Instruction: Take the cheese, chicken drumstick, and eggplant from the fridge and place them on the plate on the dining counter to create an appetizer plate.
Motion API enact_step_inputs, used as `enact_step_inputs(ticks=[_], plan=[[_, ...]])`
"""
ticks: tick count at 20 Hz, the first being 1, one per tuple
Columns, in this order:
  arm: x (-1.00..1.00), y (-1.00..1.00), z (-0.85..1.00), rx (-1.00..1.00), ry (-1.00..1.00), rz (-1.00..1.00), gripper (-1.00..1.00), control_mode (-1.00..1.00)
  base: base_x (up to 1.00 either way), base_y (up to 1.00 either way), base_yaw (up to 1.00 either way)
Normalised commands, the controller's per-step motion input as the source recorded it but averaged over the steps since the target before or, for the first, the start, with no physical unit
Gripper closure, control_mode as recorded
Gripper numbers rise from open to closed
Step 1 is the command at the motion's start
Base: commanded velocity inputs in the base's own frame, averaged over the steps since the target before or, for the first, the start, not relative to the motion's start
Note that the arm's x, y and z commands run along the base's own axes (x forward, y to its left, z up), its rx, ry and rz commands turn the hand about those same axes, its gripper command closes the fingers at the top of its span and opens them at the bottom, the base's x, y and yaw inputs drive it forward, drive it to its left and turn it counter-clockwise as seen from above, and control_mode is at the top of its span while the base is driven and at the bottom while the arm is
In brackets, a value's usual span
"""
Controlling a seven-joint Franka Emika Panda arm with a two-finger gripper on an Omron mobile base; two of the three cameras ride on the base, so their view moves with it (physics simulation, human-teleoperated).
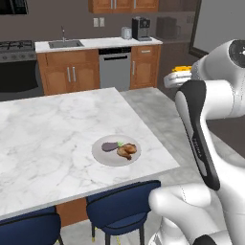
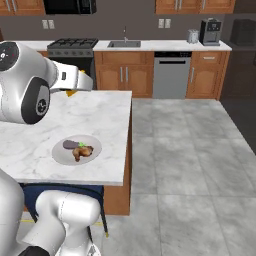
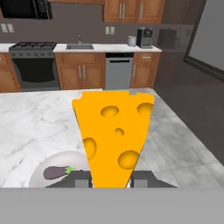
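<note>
The tool is clamped on the cheese, carried high above the table toward the plate, where eggplant and chicken drumstick already lie.

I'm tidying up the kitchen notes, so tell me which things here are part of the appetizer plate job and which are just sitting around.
Part of the job:
cheese, held in the tool
eggplant, on the plate
chicken drumstick, on the plate
plate
dining counter

Just sitting around:
coffee machine
toaster
sink
stove
dishwasher
blue stools
</note>
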Motion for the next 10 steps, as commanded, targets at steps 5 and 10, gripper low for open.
enact_step_inputs(ticks=[5, 10], plan=[[0.01, 0.0, -0.01, 0.0, 0.0, 0.0, 1.0, -1.0, 0.02, 0.0, 0.0], [0.0, 0.0, -0.18, 0.0, 0.08, 0.0, 1.0, -1.0, 0.0, 0.0, 0.0]])
